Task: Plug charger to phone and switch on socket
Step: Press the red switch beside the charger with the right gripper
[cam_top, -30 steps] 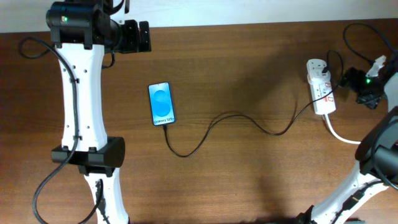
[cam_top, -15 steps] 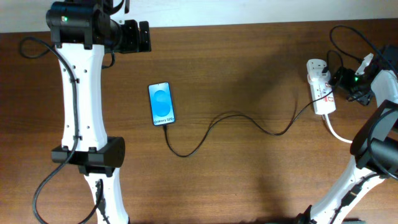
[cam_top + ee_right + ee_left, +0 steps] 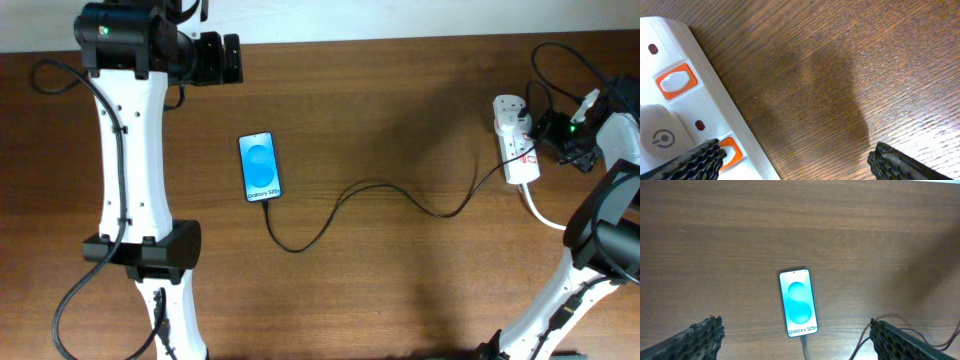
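Observation:
The phone [image 3: 260, 167] lies screen up left of centre, also in the left wrist view [image 3: 799, 302]. The thin black charger cable [image 3: 370, 186] runs from the phone's lower end in a wave to the white socket strip [image 3: 516, 140] at the far right; its plug sits at the phone's bottom edge [image 3: 803, 340]. My left gripper [image 3: 796, 342] is open, high above the phone. My right gripper [image 3: 795, 162] is open, low at the strip's edge; its left fingertip [image 3: 705, 160] is on an orange switch [image 3: 730, 150]. A second orange switch [image 3: 676, 82] and the adapter [image 3: 660, 137] show beside it.
A thick white cord [image 3: 545, 215] leaves the strip toward the right edge. The left arm's white links [image 3: 130, 150] stand left of the phone. Black robot cables loop at the far right [image 3: 560, 60] and far left [image 3: 60, 75].
My right gripper has moved left, in to the strip's edge, then held still. The phone, cable and left arm have not moved.

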You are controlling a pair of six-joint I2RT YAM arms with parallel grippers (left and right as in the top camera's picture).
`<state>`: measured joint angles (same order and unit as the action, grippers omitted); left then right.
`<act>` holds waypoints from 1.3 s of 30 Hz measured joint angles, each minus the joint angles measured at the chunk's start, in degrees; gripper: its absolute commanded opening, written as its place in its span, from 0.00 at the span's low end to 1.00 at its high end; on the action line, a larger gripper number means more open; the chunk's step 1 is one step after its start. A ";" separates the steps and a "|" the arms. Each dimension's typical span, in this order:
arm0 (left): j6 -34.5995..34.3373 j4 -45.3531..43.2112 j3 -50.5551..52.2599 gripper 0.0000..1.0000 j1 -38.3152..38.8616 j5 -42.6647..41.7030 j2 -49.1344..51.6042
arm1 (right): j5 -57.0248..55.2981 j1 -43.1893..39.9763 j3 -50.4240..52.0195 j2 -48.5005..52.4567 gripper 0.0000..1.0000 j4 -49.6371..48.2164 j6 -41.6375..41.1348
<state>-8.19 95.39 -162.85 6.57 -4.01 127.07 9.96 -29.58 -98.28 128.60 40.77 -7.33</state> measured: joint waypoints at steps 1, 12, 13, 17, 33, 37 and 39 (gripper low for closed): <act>0.00 0.00 0.00 0.99 0.00 0.00 0.00 | 0.11 -0.04 -0.07 0.00 0.98 0.15 0.00; 0.00 0.00 0.00 0.99 0.00 0.00 0.00 | -0.39 0.68 -0.52 0.00 0.98 0.96 -0.02; 0.00 0.00 0.00 0.99 0.00 0.00 0.00 | -0.50 0.72 -0.57 0.00 0.98 1.05 -0.02; 0.00 0.00 0.00 0.99 0.00 0.00 0.00 | -0.52 0.72 -0.74 0.00 0.98 1.70 -0.20; 0.00 -0.02 0.00 0.99 0.00 0.00 0.00 | -0.02 -0.17 -9.70 2.49 0.98 14.05 0.35; -0.02 0.04 0.00 0.99 0.00 0.00 0.00 | -0.92 -4.02 -26.23 2.71 0.98 23.04 0.46; 0.00 0.02 0.00 0.99 0.00 0.00 0.00 | -1.14 -4.90 -31.23 2.21 0.98 26.10 0.46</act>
<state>-8.19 95.42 -162.85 6.57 -4.01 127.07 8.82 -34.48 -129.51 130.80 66.87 -6.87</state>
